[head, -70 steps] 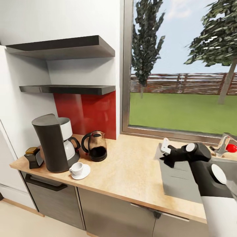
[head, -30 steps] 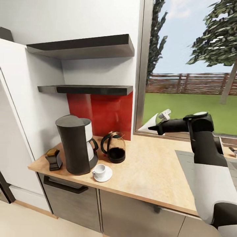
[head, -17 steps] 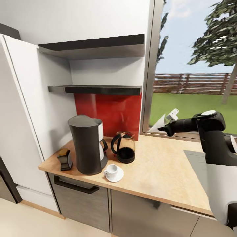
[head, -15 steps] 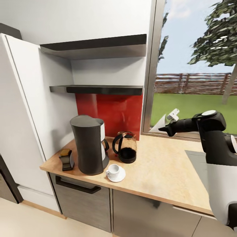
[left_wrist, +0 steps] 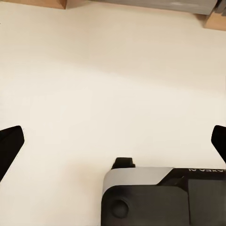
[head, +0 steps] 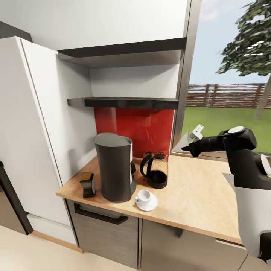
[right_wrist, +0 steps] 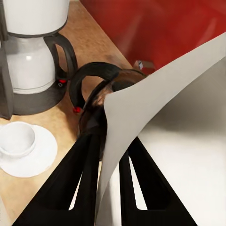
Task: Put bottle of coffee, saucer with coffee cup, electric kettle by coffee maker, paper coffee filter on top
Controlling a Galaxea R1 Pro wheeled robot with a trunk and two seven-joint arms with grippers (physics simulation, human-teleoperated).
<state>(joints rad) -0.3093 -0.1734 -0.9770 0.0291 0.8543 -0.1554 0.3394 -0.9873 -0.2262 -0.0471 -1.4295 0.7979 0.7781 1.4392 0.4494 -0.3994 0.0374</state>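
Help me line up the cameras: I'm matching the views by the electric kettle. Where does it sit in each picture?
Head view: the electric kettle stands at centre, on the countertop between the coffee maker and the window.
Right wrist view: the kettle is at centre, partly behind the paper filter held in the right pincer.
Left wrist view: not in it; pale floor.
Shared landmark: the cup on its saucer.

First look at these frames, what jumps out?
The tall coffee maker stands near the left end of the wood countertop, the red backsplash behind it. Around it sit the glass kettle, the coffee cup on its saucer, and the bottle of coffee. The right gripper holds a white paper filter above the counter.
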